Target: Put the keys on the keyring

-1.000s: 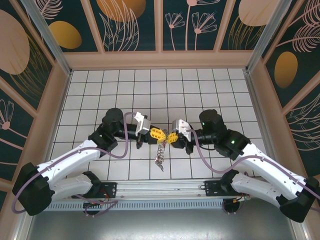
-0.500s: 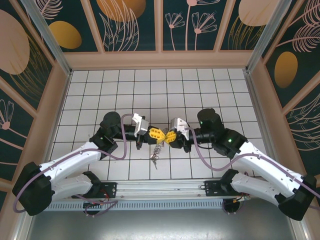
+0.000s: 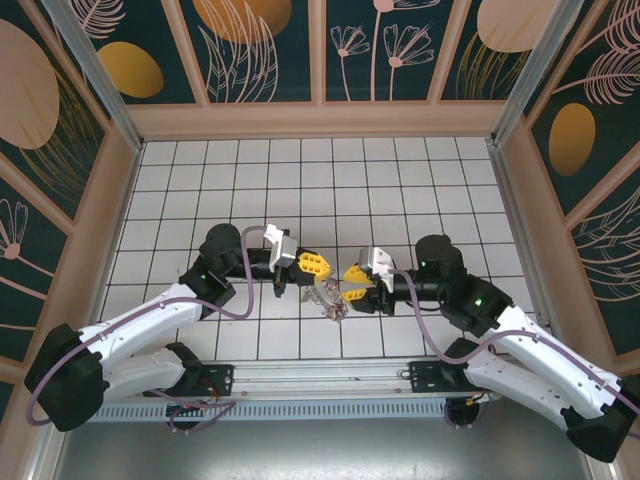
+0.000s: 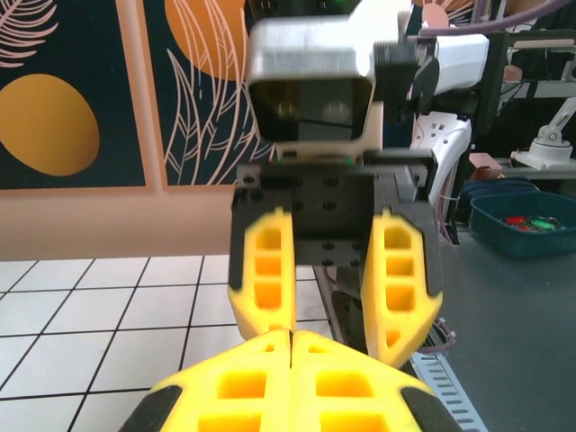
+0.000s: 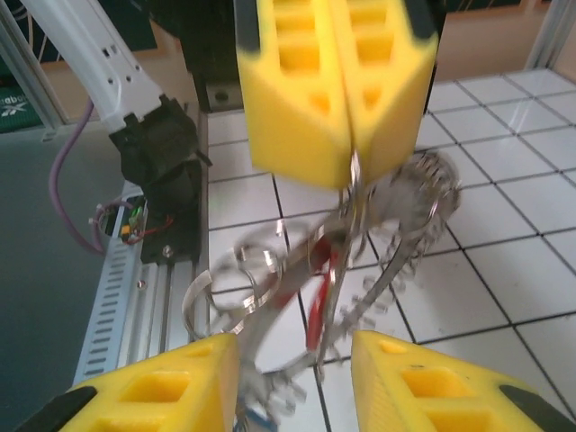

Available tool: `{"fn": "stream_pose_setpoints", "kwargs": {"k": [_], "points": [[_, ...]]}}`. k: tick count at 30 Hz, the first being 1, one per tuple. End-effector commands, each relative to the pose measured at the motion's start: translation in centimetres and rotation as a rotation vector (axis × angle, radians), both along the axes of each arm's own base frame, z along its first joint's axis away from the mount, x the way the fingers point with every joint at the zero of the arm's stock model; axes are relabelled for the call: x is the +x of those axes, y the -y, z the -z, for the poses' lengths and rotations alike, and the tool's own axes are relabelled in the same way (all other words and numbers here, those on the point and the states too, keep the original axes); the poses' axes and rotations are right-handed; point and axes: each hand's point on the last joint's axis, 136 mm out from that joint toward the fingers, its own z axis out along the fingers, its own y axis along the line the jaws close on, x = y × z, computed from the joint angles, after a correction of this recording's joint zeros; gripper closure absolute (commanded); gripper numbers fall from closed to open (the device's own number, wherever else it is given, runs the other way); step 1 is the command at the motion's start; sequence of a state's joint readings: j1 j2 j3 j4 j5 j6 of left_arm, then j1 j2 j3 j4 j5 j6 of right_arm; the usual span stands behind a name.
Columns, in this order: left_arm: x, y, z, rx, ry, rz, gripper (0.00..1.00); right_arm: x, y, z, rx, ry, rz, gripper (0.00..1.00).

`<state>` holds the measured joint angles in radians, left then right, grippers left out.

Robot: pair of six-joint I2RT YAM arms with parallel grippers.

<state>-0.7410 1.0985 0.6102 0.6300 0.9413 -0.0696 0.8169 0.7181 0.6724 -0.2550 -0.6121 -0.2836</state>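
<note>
My worktop (image 3: 400,180) is covered in white square tiles. Dark blue walls (image 3: 352,75) stand around it, painted with pale leaves and orange circles, in light wooden frames. A grey metal rail (image 3: 330,372) runs along the near edge.

**Top view, clock directions.**
- Left arm (image 3: 150,320): rises from base at 7 o'clock, elbow bent, forearm running toward 3 o'clock.
- Left pincer (image 3: 320,268): yellow fingers pressed flat together, nipping thin wire loop of keyring (image 5: 430,184); tips aimed toward 3 o'clock.
- Right arm (image 3: 540,345): mirrored pose from base at 5 o'clock, elbow bent, forearm running toward 9 o'clock.
- Right pincer (image 3: 348,282): yellow fingers spread apart, tips facing left pincer, just beside it.
</note>
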Motion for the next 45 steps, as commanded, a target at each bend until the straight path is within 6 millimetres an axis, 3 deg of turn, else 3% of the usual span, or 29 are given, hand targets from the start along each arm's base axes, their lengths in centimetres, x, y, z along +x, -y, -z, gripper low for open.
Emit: {"fn": "stream_pose_setpoints", "kwargs": {"k": [1, 6, 12, 20, 37, 41, 45], "points": [[-0.8, -0.4, -1.9, -0.066, 0.046, 0.012, 1.0, 0.4, -0.3, -0.4, 0.059, -0.004, 0.016, 0.63], [-1.2, -0.5, -1.7, -0.07, 0.046, 0.036, 1.0, 0.8, -0.4, -1.8, 0.093, 0.062, 0.023, 0.73], [-1.5, -0.5, -1.5, -0.073, 0.059, 0.059, 1.0, 0.9, -0.6, -3.4, 0.109, 0.133, 0.007, 0.71], [-1.9, -0.3, -1.0, -0.052, 0.047, 0.105, 1.0, 0.7, -1.6, -3.4, 0.072, 0.123, -0.066, 0.8], [-1.6, -0.1, -0.8, -0.056, 0.039, 0.094, 1.0, 0.3, -2.4, -4.2, 0.088, 0.124, -0.112, 0.79], [-1.6, -0.2, -0.9, -0.064, 0.041, 0.093, 1.0, 0.4, -2.5, -3.9, 0.073, 0.118, -0.111, 0.99], [-1.1, -0.1, -0.7, -0.041, 0.016, 0.065, 0.99, 0.6, -2.3, -3.3, 0.035, 0.117, -0.095, 1.0]]}}
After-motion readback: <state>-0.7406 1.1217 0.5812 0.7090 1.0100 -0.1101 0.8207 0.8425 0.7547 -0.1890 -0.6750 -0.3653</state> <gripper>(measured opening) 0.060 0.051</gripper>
